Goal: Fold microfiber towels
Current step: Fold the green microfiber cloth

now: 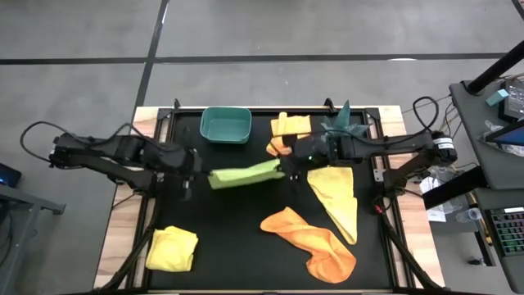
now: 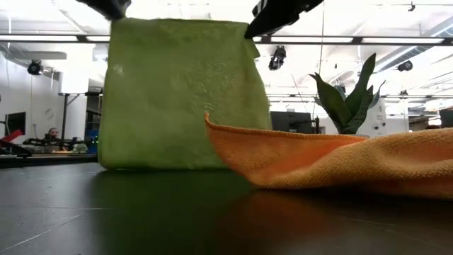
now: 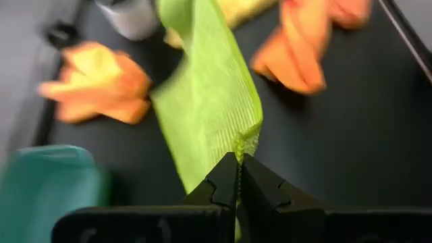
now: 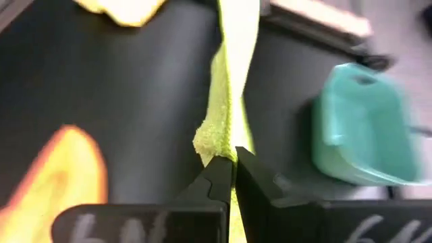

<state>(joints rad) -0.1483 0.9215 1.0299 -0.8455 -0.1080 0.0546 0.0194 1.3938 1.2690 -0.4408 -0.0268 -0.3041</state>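
Note:
The lime green towel [image 1: 244, 174] hangs stretched between my two grippers above the middle of the table. In the low view it is a broad sheet [image 2: 180, 92] whose lower edge reaches about down to the black mat. My left gripper [image 1: 205, 174] is shut on its left upper corner and my right gripper [image 1: 288, 166] is shut on its right upper corner. An orange towel [image 1: 309, 239] and a yellow towel [image 1: 336, 197] lie rumpled at the near right. A folded yellow towel [image 1: 172, 248] lies at the near left. My left gripper [image 3: 237, 158] pinches the green towel's upper left corner [image 3: 244, 140] between its two fingers, slanting down from the table's left. The cloth bunches at the fingertips and hangs below them. My right gripper [image 4: 233, 154] pinches the upper right corner [image 4: 214, 140] between its fingers, slanting down from the table's right. The top edge [image 4: 236, 61] runs away toward the other gripper, drawn fairly straight.
A teal bin [image 1: 225, 124] stands at the far edge, left of centre. A yellow and an orange cloth [image 1: 288, 131] lie bunched beside it, and a potted plant [image 1: 344, 123] stands at the far right. Bare black mat [image 1: 229, 229] lies near the front, below the hanging towel.

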